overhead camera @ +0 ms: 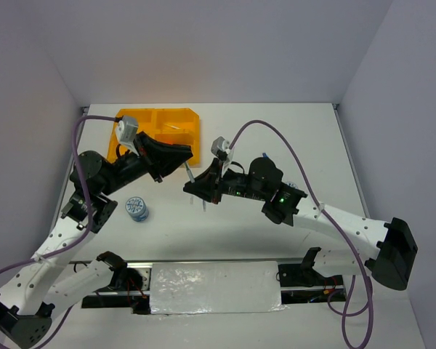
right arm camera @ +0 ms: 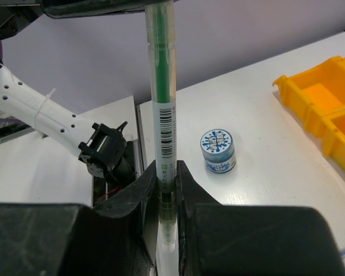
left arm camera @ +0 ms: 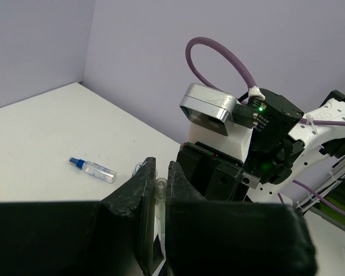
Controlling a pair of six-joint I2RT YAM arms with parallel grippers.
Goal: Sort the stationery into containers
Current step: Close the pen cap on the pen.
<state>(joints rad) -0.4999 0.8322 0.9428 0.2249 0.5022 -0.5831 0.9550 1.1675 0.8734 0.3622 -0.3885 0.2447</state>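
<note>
Looks like a mid-air handover: right gripper and left gripper each pinch one end of the clear green-cored pen. Left is nearer the orange-yellow plastic tray at the table's far-left corner.

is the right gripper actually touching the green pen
Touching. The right wrist view shows the right gripper with both fingers pressed against the barrel of the green pen.

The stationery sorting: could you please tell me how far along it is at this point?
Partly done. The orange tray already holds a few small items. In hand: a green pen, gripped by the right gripper and the left gripper at once, above the table near the tray. Left on the table: a blue roll and a blue-capped bottle.
</note>
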